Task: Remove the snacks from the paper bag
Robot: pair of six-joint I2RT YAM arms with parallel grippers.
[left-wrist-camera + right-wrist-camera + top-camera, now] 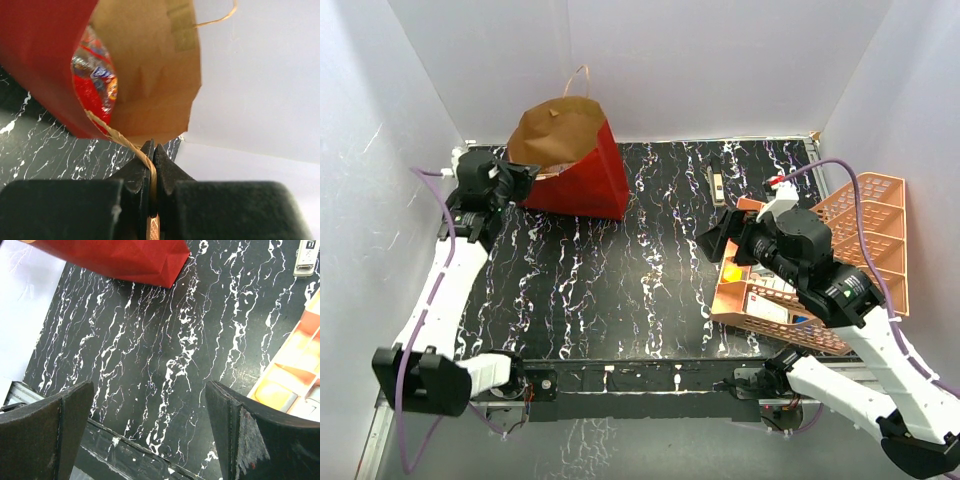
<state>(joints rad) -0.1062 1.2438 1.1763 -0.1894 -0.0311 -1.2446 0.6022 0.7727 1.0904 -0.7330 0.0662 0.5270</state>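
Observation:
The paper bag (575, 165), red outside and brown inside, lies tilted at the table's far left with its mouth toward my left gripper (525, 178). In the left wrist view my left gripper (154, 150) is shut on the bag's tan cord handle (120, 137), and the bag (45, 55) opens in front of it. Shiny red snacks (92, 82) show inside the bag. My right gripper (718, 238) is open and empty above the table's right middle; in its wrist view the gripper (150, 405) hangs over bare table, with the bag's corner (150, 260) at the top.
A peach lattice tray (865, 215) with boxes and a yellow item stands at the right, also in the right wrist view (295, 365). A slim black-and-cream tool (717, 180) lies at the back, also in the right wrist view (306, 257). White walls enclose the black marbled table (620, 290).

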